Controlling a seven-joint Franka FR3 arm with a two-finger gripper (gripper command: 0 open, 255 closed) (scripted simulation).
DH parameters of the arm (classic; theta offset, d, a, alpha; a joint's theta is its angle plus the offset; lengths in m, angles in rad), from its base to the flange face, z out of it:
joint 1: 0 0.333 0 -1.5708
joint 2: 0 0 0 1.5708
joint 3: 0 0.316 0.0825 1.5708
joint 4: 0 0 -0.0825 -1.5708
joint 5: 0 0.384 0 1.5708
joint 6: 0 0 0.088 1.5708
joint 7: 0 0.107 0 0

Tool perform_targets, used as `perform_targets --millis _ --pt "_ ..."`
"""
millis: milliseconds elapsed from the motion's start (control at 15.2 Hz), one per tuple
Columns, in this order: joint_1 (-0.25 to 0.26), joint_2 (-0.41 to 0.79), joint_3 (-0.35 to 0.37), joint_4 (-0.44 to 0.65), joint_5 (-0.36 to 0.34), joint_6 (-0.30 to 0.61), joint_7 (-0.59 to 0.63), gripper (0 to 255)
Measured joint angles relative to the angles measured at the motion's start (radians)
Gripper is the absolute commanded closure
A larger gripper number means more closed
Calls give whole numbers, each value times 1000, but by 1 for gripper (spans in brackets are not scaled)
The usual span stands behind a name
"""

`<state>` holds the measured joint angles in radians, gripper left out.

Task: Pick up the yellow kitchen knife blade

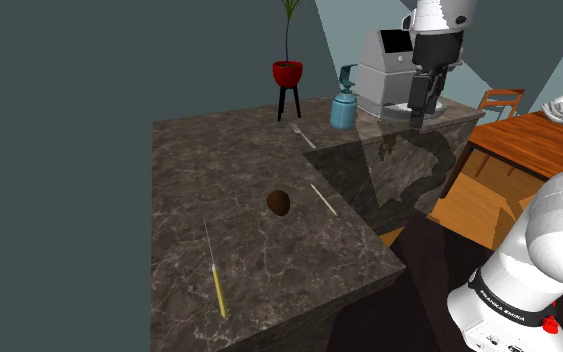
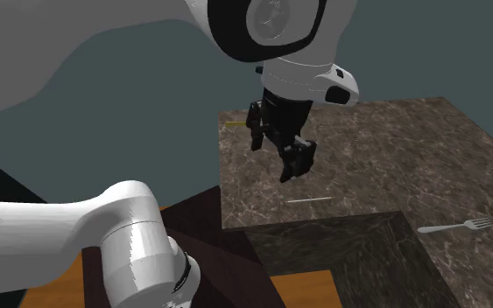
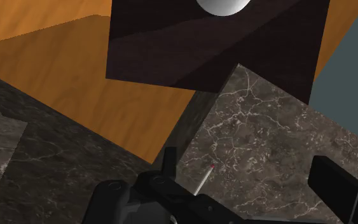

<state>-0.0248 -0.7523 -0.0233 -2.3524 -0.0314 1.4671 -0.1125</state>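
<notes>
Knife (image 1: 216, 280): lying at the shoulder view's lower left on the marble counter (image 1: 199, 160), yellow handle nearest the front edge.
Brown lump (image 1: 279, 202): sitting mid-counter, right of the knife.
Pale stick (image 1: 323, 198): lying just right of the lump.
Gripper (image 1: 416, 118): hovering at upper right, well apart from the knife, fingers standing apart, gripping nothing.

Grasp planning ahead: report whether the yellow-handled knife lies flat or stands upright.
Flat: the slim yellow-handled knife lies lengthwise on the dark marble countertop, near its edge.
</notes>
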Motion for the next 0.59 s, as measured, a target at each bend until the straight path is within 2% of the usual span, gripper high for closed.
perform_targets --millis 198,594 --pt "5 9 22 -18 19 29 33 0" --pt "36 54 143 -91 115 164 204 0"
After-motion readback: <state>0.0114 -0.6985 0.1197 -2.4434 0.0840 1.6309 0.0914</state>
